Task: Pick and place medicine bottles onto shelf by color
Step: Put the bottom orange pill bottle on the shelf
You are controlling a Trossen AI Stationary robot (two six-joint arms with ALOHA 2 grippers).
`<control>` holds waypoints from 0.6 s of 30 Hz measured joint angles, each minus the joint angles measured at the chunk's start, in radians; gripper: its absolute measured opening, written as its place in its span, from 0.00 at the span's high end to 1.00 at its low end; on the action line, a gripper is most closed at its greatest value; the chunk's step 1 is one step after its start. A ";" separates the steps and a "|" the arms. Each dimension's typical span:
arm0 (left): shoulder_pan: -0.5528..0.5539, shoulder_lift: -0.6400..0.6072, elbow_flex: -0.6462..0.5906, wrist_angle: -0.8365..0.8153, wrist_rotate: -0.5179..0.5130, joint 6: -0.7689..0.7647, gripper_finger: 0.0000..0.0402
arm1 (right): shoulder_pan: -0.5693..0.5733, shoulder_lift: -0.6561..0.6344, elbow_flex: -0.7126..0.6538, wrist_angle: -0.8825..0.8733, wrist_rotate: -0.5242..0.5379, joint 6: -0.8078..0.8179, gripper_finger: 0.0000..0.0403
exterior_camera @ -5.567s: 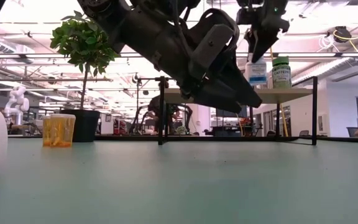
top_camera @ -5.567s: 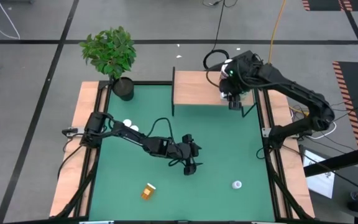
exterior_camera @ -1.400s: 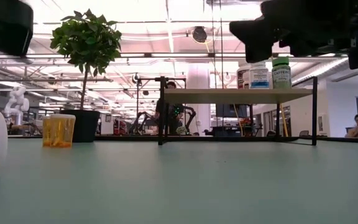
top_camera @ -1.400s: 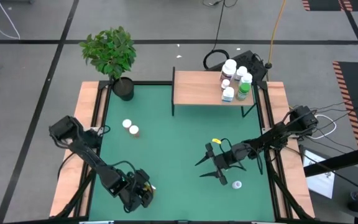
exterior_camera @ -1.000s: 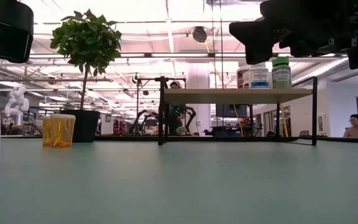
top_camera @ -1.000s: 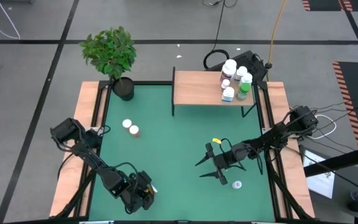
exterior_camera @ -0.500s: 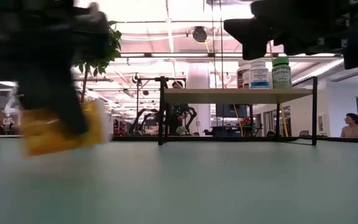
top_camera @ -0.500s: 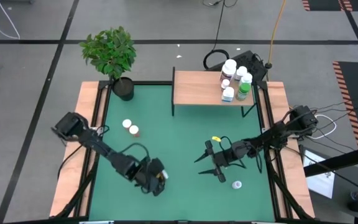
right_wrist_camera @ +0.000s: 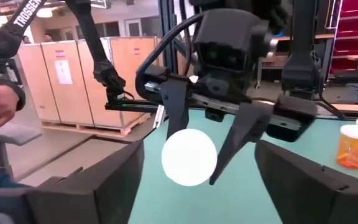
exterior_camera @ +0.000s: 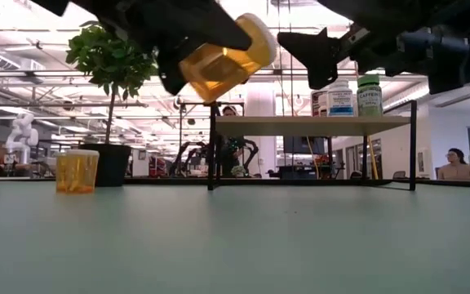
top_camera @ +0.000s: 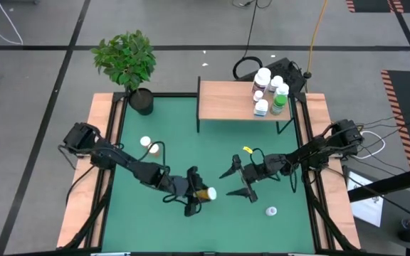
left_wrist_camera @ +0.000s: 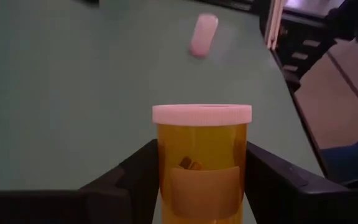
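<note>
My left gripper (top_camera: pixel 199 193) is shut on an amber bottle with a white cap (top_camera: pixel 206 193), held in the air over the middle of the green table; the bottle also shows in the low view (exterior_camera: pixel 223 61) and in the left wrist view (left_wrist_camera: pixel 202 168). My right gripper (top_camera: pixel 235 185) is open and empty just to its right, facing the bottle's cap (right_wrist_camera: pixel 189 157). The light-wood shelf (top_camera: pixel 223 101) stands at the far edge with several bottles (top_camera: pixel 269 89) on its right end. A white bottle (top_camera: pixel 271 210) lies on the table near the right. My left gripper pinches the amber bottle's body (left_wrist_camera: pixel 166 180) between its two fingers, one on each side, below the cap. The fingers come from the table's left and lie along the bottle. The cap end (left_wrist_camera: pixel 202 114) sticks out past the fingertips. The bottle is lifted clear and tilted, cap toward the right gripper.
An amber bottle (exterior_camera: pixel 77 170) stands on the table at the left, beside a white-capped one (top_camera: pixel 145 141). A potted plant (top_camera: pixel 127 60) stands at the far left corner. Wooden side rails (top_camera: pixel 98 142) edge the table. People show in the room behind.
My left gripper has carried the amber bottle from the table's near left toward its middle and upward, lifting it clear and turning its cap toward the right gripper. My right gripper has moved from over the shelf down and toward the near side, opening wider.
</note>
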 joint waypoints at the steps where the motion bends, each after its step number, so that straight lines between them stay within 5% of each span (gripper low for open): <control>1: 0.006 0.000 0.000 0.012 0.006 0.012 0.50 | 0.007 0.000 0.003 -0.004 0.002 -0.002 0.22; 11: 0.050 0.002 0.000 0.108 0.152 0.044 0.50 | 0.075 0.000 0.106 -0.186 0.059 -0.286 0.19; 18: 0.037 0.002 -0.001 0.119 0.187 0.030 0.50 | 0.058 0.000 0.224 -0.387 0.035 -0.325 0.19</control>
